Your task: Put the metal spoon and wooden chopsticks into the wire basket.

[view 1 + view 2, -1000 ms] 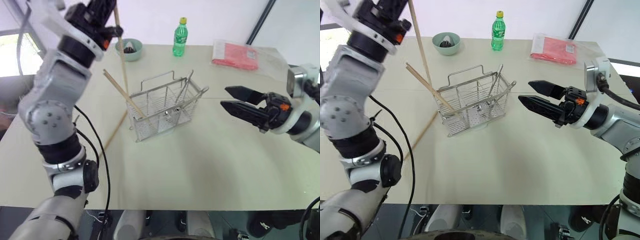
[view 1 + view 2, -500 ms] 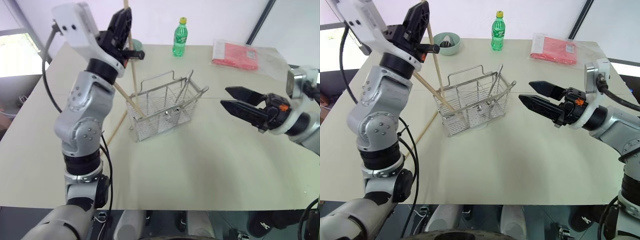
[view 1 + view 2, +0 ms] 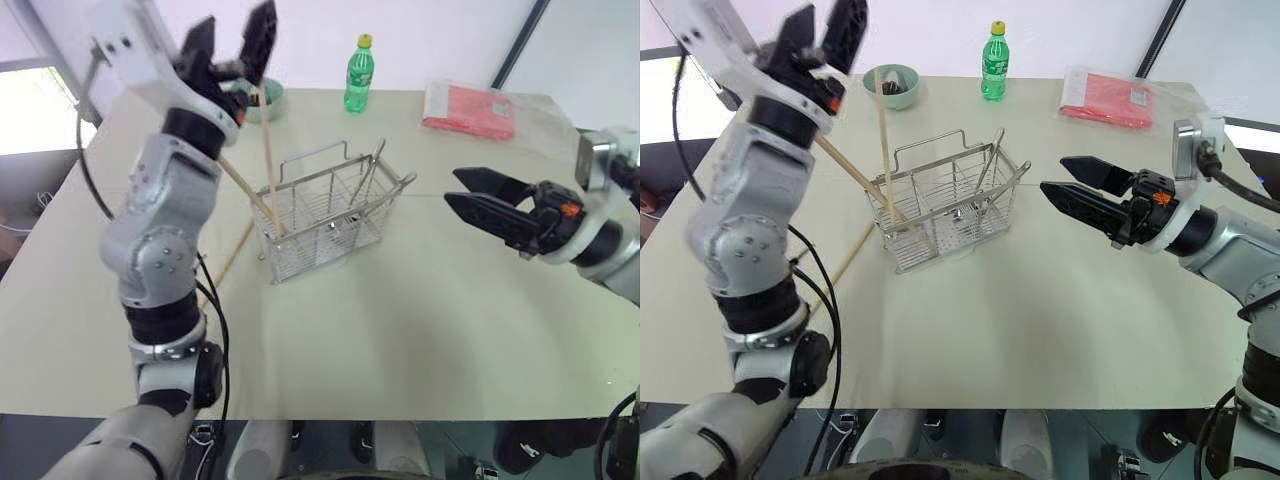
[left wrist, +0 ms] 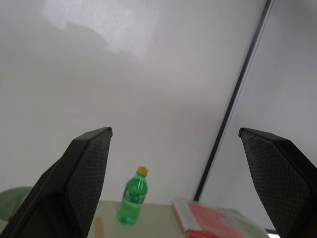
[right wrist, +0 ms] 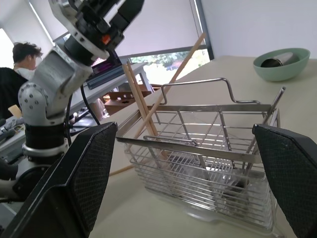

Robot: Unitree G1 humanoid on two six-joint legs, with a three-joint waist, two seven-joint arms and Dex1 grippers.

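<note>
Letting go is what has just happened: the left gripper (image 3: 233,42), clamped on an upright chopstick half a second ago, now stands with its 2 black fingers spread wide and empty, raised above the far left corner of the wire basket (image 3: 330,212); the stick it released stands steeply in the basket's left end, its top just below the open fingers, so that piece looks delivered. 2 more of the wooden chopsticks (image 3: 245,192) lean out of the same end at a slant toward the left arm; a further tan stick (image 3: 228,262) lies flat on the table (image 3: 420,330) just beside the basket's left side, so by my reading the chopstick part is not finished. The metal spoon (image 3: 371,172) stands inside the basket near its right end, handle up above the rim; a second silver handle is beside it and I cannot say for sure which is which.

The right gripper (image 3: 492,208) hangs level over the table to the right of the basket, fingers parted and holding nothing, as it was a second ago. Around: a green bottle (image 3: 360,75) and a pale green bowl (image 3: 892,86) at the far edge, a red packet (image 3: 470,110) far right; all well apart from the basket. The leaning sticks crowd the left arm's way down to the stick on the table; a knock could tip them out.
</note>
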